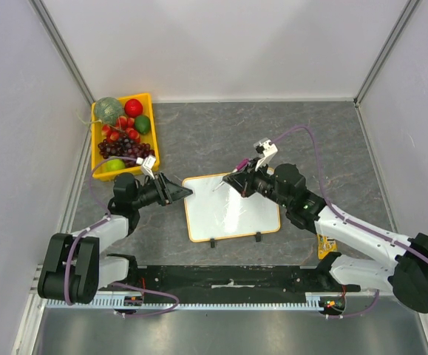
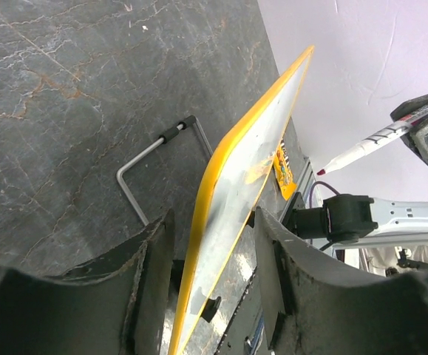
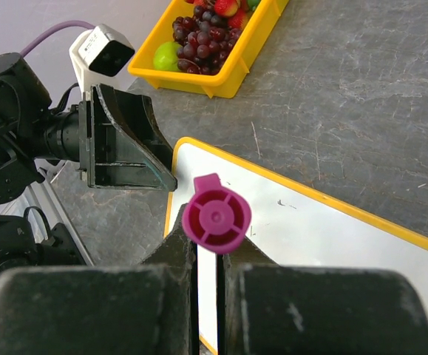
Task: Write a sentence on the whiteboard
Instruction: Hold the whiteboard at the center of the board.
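left gripper astride whiteboard, seemingly loose

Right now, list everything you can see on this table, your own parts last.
table: one, dark grey marbled, under everything.
whiteboard: one, white with orange-yellow frame, table centre.
tray: one, yellow, far left.
fruit: several pieces, red, green, dark purple, in the tray.
marker: one, white barrel, magenta tip, in the right tool.
wire bracket: one, grey metal, beside the whiteboard.
left tool: one, black, open around the whiteboard's edge.
right tool: one, black, shut on the marker.
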`<action>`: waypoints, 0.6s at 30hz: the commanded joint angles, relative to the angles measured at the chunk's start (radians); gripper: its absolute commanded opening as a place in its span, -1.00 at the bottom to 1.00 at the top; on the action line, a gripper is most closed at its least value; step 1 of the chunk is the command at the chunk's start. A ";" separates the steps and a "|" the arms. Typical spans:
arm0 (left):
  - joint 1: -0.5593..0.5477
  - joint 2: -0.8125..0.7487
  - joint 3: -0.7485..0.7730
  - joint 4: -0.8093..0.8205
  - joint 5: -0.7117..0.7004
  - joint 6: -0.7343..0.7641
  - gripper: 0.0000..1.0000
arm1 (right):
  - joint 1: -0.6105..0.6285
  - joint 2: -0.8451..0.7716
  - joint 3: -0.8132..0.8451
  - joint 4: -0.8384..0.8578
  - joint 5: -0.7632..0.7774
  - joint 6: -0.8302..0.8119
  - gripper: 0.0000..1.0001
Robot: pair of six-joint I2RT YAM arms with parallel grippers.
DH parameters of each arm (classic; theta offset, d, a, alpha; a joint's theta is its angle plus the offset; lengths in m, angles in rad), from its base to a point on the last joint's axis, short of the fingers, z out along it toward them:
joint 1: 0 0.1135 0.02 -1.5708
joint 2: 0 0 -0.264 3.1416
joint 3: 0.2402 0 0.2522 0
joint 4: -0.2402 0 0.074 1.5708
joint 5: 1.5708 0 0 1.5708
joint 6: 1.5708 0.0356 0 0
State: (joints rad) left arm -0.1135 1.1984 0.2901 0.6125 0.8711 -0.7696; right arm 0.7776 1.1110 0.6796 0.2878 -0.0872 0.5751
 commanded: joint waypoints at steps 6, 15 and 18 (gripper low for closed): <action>-0.026 0.056 -0.020 0.133 0.040 -0.010 -0.07 | 0.035 0.049 0.064 0.065 0.076 -0.032 -1.00; -0.051 0.061 -0.026 0.122 0.035 0.012 -0.56 | 0.066 0.088 0.090 0.079 0.109 -0.050 -1.00; -0.052 0.059 -0.025 0.105 0.031 0.019 -0.81 | 0.080 0.085 0.092 0.071 0.132 -0.063 -1.00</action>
State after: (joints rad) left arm -0.1608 1.2583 0.2661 0.6994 0.9031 -0.7692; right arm 0.8406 1.1950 0.7258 0.3168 -0.0074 0.5457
